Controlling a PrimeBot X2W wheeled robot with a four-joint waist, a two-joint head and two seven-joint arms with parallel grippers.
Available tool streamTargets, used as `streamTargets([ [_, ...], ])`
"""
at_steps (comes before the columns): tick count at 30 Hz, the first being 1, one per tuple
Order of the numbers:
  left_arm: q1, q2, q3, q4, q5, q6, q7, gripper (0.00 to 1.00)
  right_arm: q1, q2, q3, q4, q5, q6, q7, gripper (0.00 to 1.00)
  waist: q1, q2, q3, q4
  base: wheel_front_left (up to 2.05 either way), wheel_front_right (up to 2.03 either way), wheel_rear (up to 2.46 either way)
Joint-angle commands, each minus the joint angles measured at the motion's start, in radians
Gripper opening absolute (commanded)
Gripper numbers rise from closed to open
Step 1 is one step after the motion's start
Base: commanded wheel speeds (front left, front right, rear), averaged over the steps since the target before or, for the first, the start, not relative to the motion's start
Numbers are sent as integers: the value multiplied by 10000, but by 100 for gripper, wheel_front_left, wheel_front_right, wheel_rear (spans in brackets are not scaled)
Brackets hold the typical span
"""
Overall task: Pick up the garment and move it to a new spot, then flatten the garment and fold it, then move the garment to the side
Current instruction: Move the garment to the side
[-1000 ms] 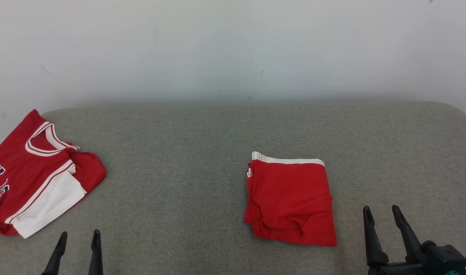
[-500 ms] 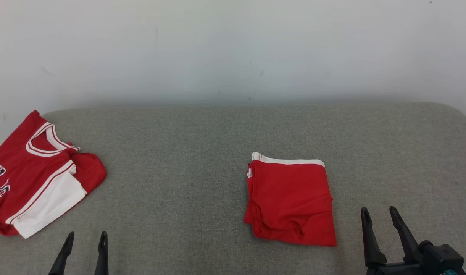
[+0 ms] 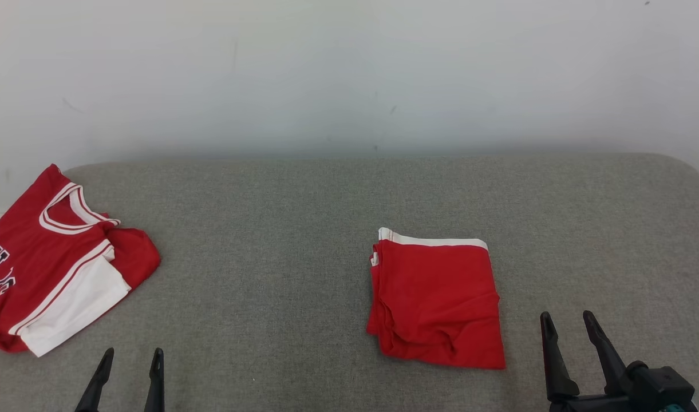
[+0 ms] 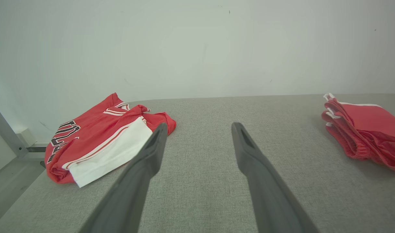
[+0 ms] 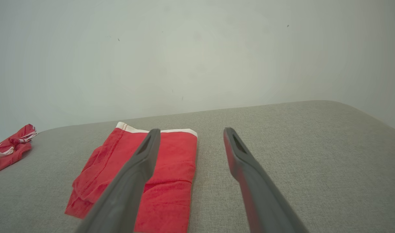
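A red garment (image 3: 435,300) with a white band lies folded in a neat rectangle right of the middle of the grey padded surface (image 3: 269,229). It also appears at the right edge of the left wrist view (image 4: 365,129) and partly behind the left finger in the right wrist view (image 5: 174,168). My right gripper (image 3: 565,316) is open and empty, just right of its near corner, apart from it. My left gripper (image 3: 133,352) is open and empty at the near left. The same open jaws rise in the left wrist view (image 4: 200,126) and the right wrist view (image 5: 191,130).
A second red jersey (image 3: 51,269) with white trim and black lettering lies loosely folded at the surface's far left edge, ahead-left of my left gripper (image 4: 97,145). A pale wall (image 3: 349,74) rises behind the surface. A metal frame bar (image 4: 3,132) stands past the left edge.
My left gripper has shifted slightly right. My right gripper has stayed in place. Both garments lie as they did.
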Motion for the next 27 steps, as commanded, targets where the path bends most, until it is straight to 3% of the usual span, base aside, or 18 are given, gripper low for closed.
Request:
streamTargets([
  [1,123,55,2,-14,116,9,-36,100,-29,-50,1,15,23,-24,-6,100,0,0,-1,0,0,0,0],
  [17,144,2,56,-62,126,21,-36,100,-158,-86,13,139,64,-24,-6,100,0,0,17,42,0,0,0],
  [27,-315,-16,-123,-47,-27,18,-36,100,-2161,-623,405,1173,267,-24,776,100,0,0,448,250,0,0,0],
])
